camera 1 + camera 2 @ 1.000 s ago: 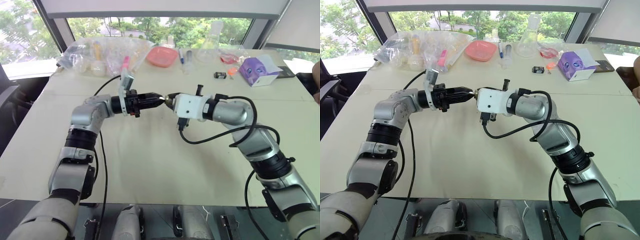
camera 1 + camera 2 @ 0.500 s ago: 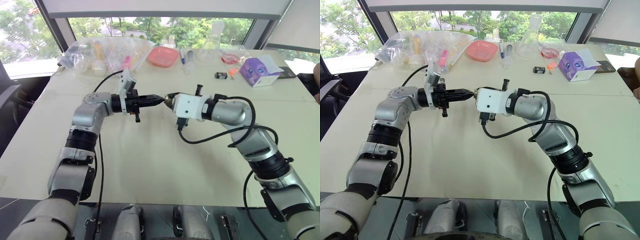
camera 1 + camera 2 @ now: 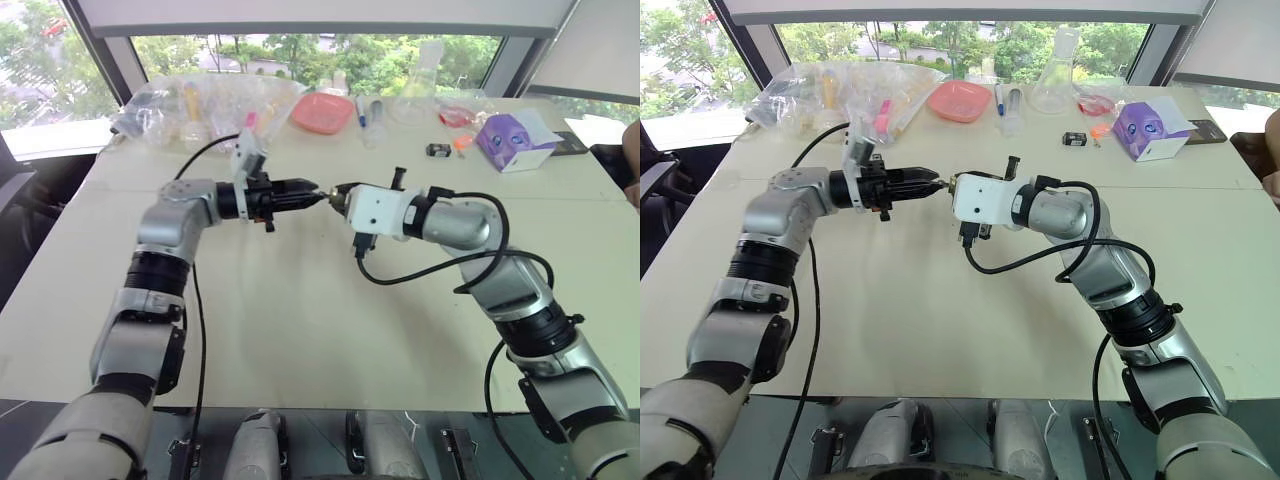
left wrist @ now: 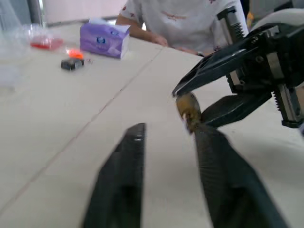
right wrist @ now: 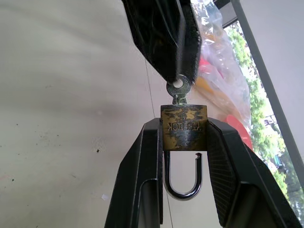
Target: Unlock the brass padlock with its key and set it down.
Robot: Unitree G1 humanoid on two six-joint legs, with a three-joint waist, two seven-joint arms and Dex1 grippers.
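My right gripper (image 5: pixel 183 124) is shut on the brass padlock (image 5: pixel 184 130), pinching its body from both sides above the middle of the table. The silvery shackle (image 5: pixel 183 183) hangs between the fingers with one leg free of the body. A small key (image 5: pixel 178 91) sticks out of the keyhole. My left gripper (image 4: pixel 171 129) points level at the padlock (image 4: pixel 190 110) from the left, fingers apart, one fingertip (image 4: pixel 205 135) close to the key end. In the head views the two grippers meet tip to tip, left (image 3: pixel 316 194) and right (image 3: pixel 336 193).
Along the table's far edge lie clear plastic bags (image 3: pixel 200 105), a pink dish (image 3: pixel 323 112), a glass flask (image 3: pixel 425 70), a small black box (image 3: pixel 440 150) and a purple tissue box (image 3: pixel 515 140). A person in a white shirt (image 4: pixel 185 19) sits at the right side.
The left gripper's fingers, apart at the key before, now stand a little closer together. The right gripper has kept still with the padlock in it.
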